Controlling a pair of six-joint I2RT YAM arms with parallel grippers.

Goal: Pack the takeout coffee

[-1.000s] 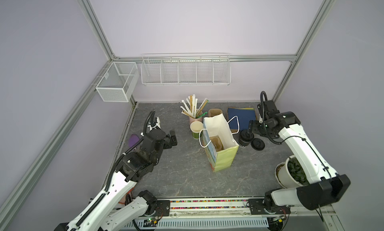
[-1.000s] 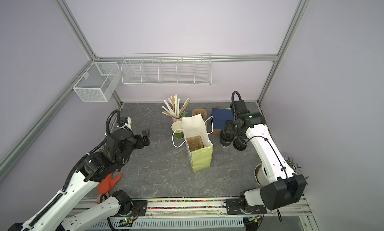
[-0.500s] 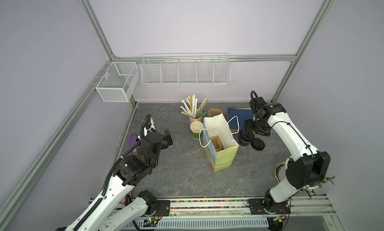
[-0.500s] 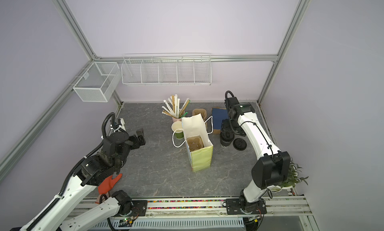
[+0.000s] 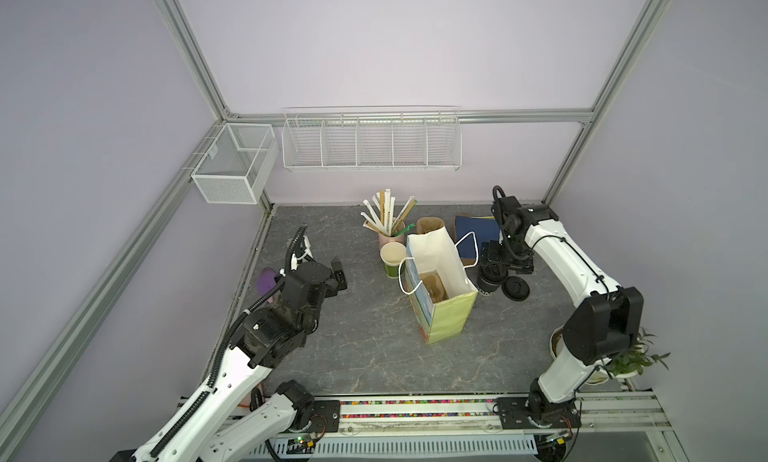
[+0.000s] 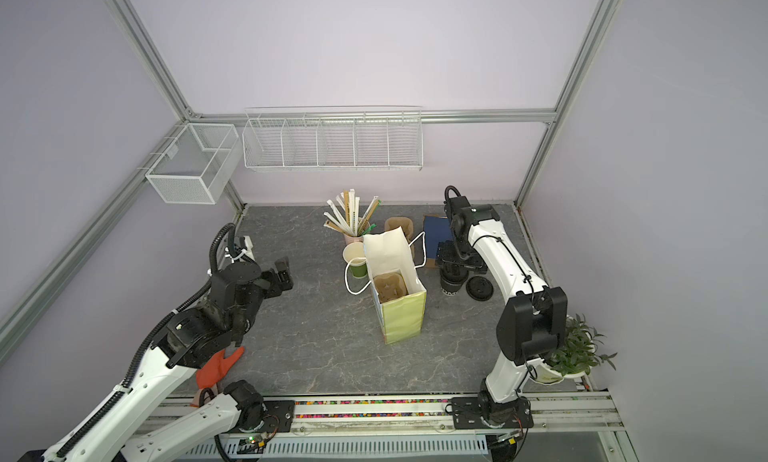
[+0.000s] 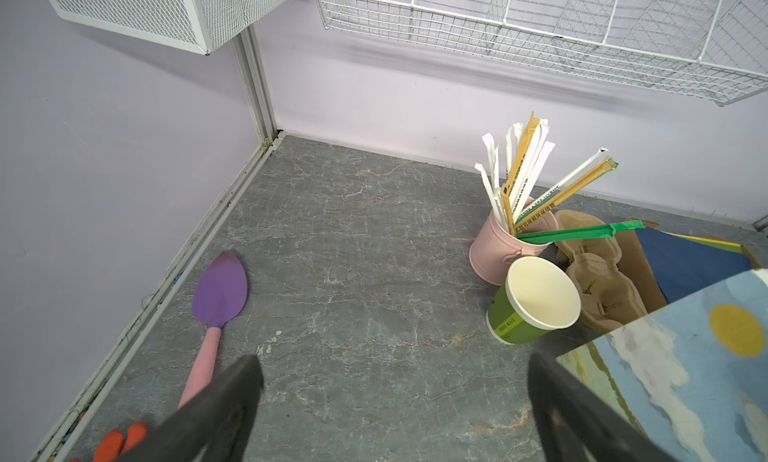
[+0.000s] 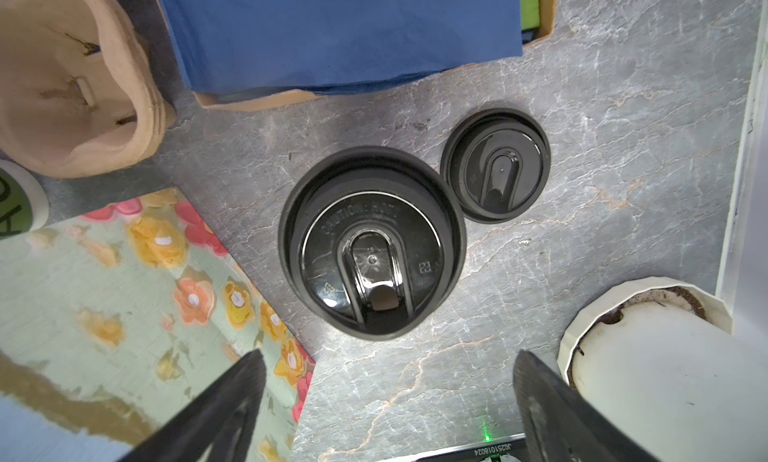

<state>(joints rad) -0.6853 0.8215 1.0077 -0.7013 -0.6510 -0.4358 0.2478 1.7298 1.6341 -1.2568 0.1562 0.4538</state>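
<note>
The takeout coffee [image 8: 372, 242] is a black cup with a black lid on it, standing upright just right of the paper bag [image 5: 451, 314] in both top views [image 5: 488, 287] [image 6: 452, 289]. My right gripper [image 8: 388, 358] hangs above the cup, pointing down, jaws wide open and empty; it also shows from above [image 5: 505, 261] [image 6: 459, 264]. A loose black lid [image 8: 495, 166] lies beside the cup. The bag [image 6: 401, 314] stands open with a cardboard cup carrier [image 6: 388, 287] inside. My left gripper [image 7: 395, 362] is open and empty over bare floor, far left of the bag [image 5: 338, 273] [image 6: 282, 273].
A green paper cup [image 5: 392, 258] and a pink cup of wrapped straws [image 5: 388, 231] stand behind the bag. A box of blue napkins [image 8: 340, 32] and stacked carriers [image 8: 70, 78] lie at the back. A potted plant [image 6: 573, 356] is front right, a purple trowel [image 7: 220, 289] by the left wall.
The right arm has folded its elbow inward and upward, and its gripper has settled over the lidded cup and opened a little wider. The left arm has barely shifted.
</note>
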